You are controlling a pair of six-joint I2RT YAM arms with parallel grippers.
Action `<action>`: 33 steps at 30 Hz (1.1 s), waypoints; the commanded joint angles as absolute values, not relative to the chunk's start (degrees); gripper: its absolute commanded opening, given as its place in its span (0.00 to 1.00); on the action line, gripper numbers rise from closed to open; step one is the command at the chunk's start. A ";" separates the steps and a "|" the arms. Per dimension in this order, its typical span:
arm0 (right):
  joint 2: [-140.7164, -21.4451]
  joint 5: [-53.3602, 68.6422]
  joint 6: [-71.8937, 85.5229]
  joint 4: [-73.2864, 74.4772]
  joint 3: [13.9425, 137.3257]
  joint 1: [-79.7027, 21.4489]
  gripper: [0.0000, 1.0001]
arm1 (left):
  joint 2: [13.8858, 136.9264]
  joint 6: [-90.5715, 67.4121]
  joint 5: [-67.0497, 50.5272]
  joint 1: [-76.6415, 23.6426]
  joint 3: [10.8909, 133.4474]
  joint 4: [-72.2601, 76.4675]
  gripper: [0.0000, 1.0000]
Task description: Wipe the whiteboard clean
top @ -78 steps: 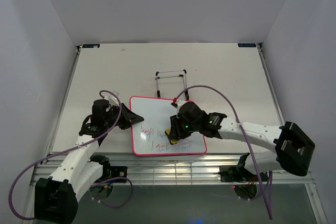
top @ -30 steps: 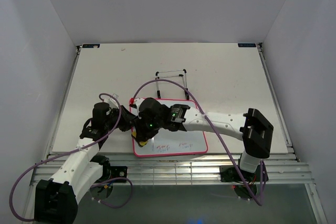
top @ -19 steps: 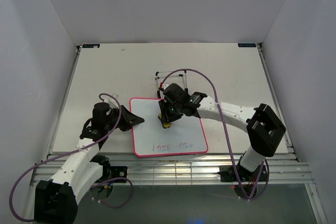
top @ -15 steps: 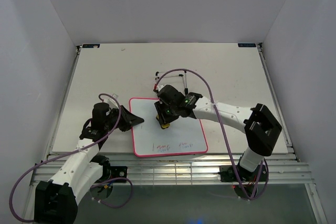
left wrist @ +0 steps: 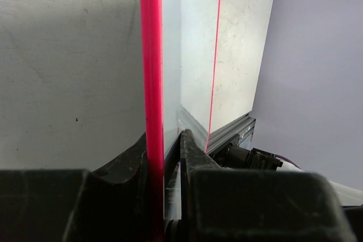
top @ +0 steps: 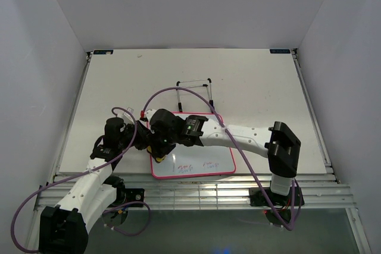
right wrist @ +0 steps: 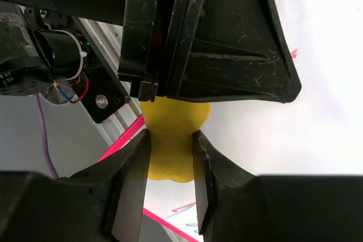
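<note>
My left hand (left wrist: 164,140) pinches the left edge of the whiteboard (top: 205,154), so that the board, flat near the front of the surface (top: 119,81), cannot slide. My right hand (right wrist: 170,160), clamped on the yellow eraser (right wrist: 170,134), presses it onto the near-left corner; red scribbles (top: 208,162) lie to its right.

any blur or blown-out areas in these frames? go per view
Top external: evenly lit, sharp; marks on the whiteboard faint. Left wrist: left gripper dark, soft up close. Right wrist: board surface blown out white; yellow eraser well exposed.
</note>
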State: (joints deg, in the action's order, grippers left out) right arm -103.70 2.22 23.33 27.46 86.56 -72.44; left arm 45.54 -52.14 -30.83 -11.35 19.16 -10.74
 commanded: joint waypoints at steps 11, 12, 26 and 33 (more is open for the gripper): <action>-98.88 -6.93 26.98 28.12 65.57 -56.70 0.08 | 44.74 -45.97 -21.88 -11.69 19.25 -10.46 0.00; -98.79 -7.20 26.98 28.65 66.00 -56.69 0.08 | 44.74 -45.97 -21.80 -11.69 19.34 -10.37 0.00; -95.98 10.72 23.82 19.61 69.61 -73.19 0.08 | 45.09 -46.32 -20.92 -11.69 19.16 -9.76 0.00; -97.20 9.58 19.95 20.65 69.26 -68.04 0.08 | 45.79 -46.50 -21.36 -11.69 19.51 -8.96 0.00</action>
State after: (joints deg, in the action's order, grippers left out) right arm -93.89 6.61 21.82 17.34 70.72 -71.88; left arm 45.65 -52.71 -30.85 -11.44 19.11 -9.96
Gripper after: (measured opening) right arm 0.383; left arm 0.256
